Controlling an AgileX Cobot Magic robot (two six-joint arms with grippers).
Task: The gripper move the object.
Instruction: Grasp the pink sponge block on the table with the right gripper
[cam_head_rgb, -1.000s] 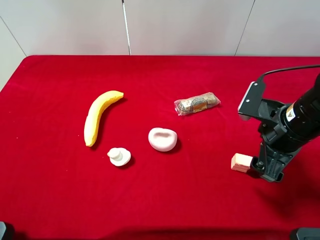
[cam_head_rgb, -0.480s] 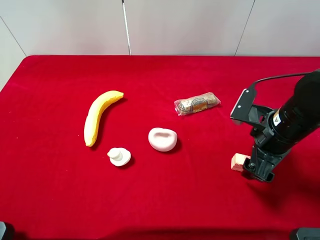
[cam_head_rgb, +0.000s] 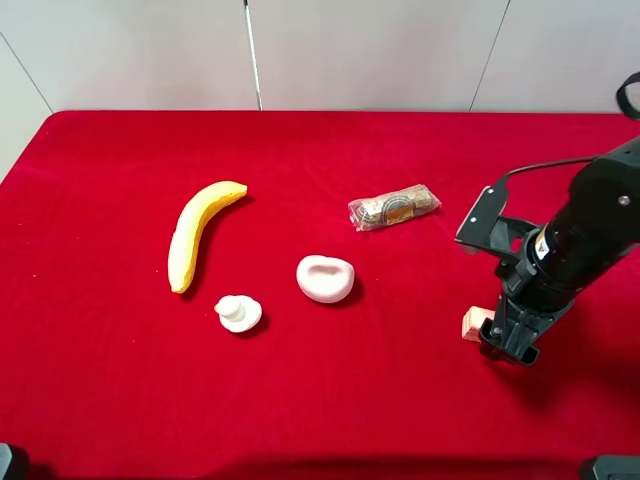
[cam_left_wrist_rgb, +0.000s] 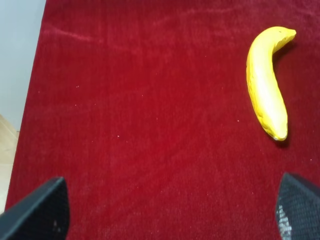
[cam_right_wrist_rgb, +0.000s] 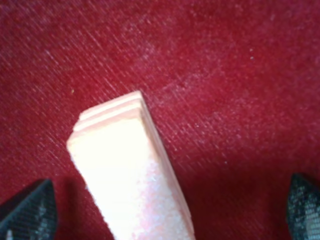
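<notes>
Left fingers (cam_left_wrist_rgb: 42, 210): spread wide, nothing between them, over bare red counter (cam_head_rgb: 100, 380), banana (cam_head_rgb: 200, 232) well apart from them. Not involved.

Moving right: small white knobbed piece (cam_head_rgb: 238, 313), white bowl-like piece (cam_head_rgb: 326, 278), wrapped snack packet (cam_head_rgb: 394, 207). All well apart from the work area.

The object (cam_head_rgb: 473, 324), a pink-and-cream layered block, lies on the counter on the right side, clear of the packet.

Right fingers (cam_head_rgb: 505, 343) are down at counter level right at the block. Wrist view: released, one tip on either side, a gap on both sides, no contact visible. The block sits off-centre, nearer one tip, and skewed to the closing line.

Step in hand, my read: close on the block. To do it well:
- Centre the block between the tips first, else the near finger likely shoves it and spins it on the cloth.
- Square the wrist to the long faces.
- Keep the tips low but just off the cloth so they don't snag.
- Close slowly with light force; the block's edge looks soft.
- Check the hold before lifting.
</notes>
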